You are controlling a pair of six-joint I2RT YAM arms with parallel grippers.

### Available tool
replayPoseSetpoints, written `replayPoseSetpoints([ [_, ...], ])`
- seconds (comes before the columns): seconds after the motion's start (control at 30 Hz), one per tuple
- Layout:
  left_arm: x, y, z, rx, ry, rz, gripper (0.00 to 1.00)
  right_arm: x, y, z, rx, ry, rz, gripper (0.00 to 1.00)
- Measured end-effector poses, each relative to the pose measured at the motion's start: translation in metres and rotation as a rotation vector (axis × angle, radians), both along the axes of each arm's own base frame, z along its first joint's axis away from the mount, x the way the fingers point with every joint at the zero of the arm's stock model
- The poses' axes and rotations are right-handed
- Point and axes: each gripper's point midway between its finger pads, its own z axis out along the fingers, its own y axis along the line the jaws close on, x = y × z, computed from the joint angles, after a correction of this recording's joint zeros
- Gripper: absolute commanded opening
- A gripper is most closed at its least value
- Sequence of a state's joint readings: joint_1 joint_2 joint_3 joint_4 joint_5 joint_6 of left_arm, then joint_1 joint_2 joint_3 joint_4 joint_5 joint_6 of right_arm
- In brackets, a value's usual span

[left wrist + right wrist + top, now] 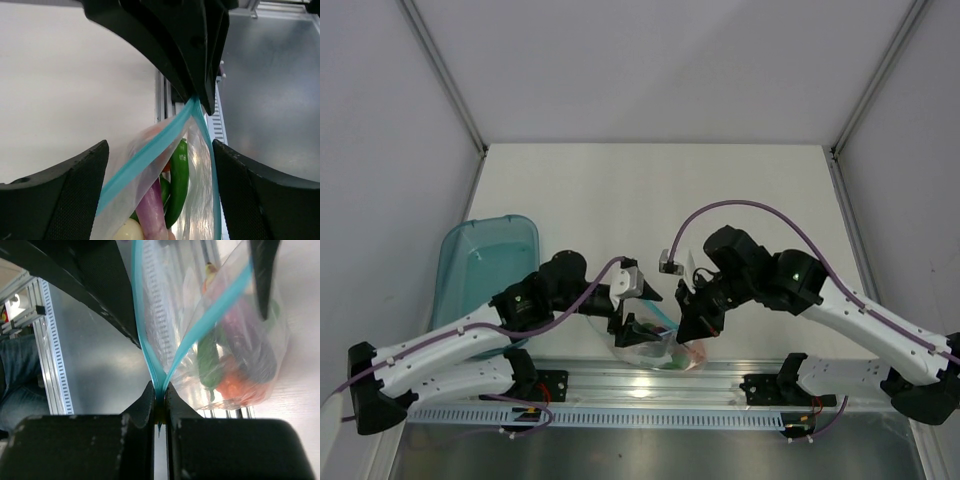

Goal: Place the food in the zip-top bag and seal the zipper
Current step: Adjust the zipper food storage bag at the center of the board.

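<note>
Nearly done: food looks bagged inside the zip-top bag, lower centre of the top view; sealing is left. Its zipper gapes, two blue strips splitting in a V from one corner. That corner is clamped tight by the right gripper. Around the mouth the left gripper stands wide, holding nothing. Bag film is clear, floppy and crinkled. Pieces are smooth, glossy: slim green pod, purple eggplant.

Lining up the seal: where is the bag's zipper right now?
Right wrist view: the zipper end is pinched in the right hand. Overhead, the zip-top bag sits centre-frame, by the near rail.
</note>
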State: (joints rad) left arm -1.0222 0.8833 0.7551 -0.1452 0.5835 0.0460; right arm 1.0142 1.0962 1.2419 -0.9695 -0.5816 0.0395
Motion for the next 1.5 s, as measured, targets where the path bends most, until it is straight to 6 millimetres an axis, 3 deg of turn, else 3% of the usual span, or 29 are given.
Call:
replayPoseSetpoints([
  [0.1,0.002,0.004,0.019,-0.063,-0.039,0.027,0.95,-0.004,0.000,-0.002,-0.008,0.006,0.021,0.00],
  [0.2,-0.001,0.009,0.041,-0.138,-0.079,0.031,0.96,-0.007,0.000,-0.003,-0.012,0.010,0.034,0.00],
  [0.3,-0.006,0.008,0.048,-0.160,-0.088,0.001,0.96,-0.009,0.001,-0.003,-0.012,0.009,0.043,0.00],
  [0.43,-0.011,-0.003,0.042,-0.126,-0.050,-0.070,0.96,-0.010,0.001,-0.004,-0.014,0.008,0.048,0.00],
  [0.67,-0.021,-0.014,0.007,-0.021,0.054,-0.171,0.94,-0.010,0.001,-0.004,-0.015,0.007,0.048,0.00],
  [0.8,-0.027,-0.013,0.004,-0.006,0.077,-0.204,0.86,-0.009,0.001,-0.004,-0.017,0.004,0.044,0.00],
  [0.93,-0.030,-0.012,0.007,-0.001,0.086,-0.222,0.69,-0.005,0.001,-0.006,-0.027,-0.010,0.028,0.00],
  [1.23,-0.030,-0.008,0.007,0.018,0.099,-0.202,0.42,0.006,-0.001,-0.010,-0.050,-0.045,-0.021,0.00],
  [1.47,-0.024,-0.006,0.011,0.013,0.079,-0.147,0.40,0.009,0.002,-0.010,-0.050,-0.025,-0.041,0.00],
  [1.5,-0.023,-0.005,0.013,0.008,0.072,-0.139,0.46,0.009,0.004,-0.011,-0.052,-0.018,-0.043,0.00],
])
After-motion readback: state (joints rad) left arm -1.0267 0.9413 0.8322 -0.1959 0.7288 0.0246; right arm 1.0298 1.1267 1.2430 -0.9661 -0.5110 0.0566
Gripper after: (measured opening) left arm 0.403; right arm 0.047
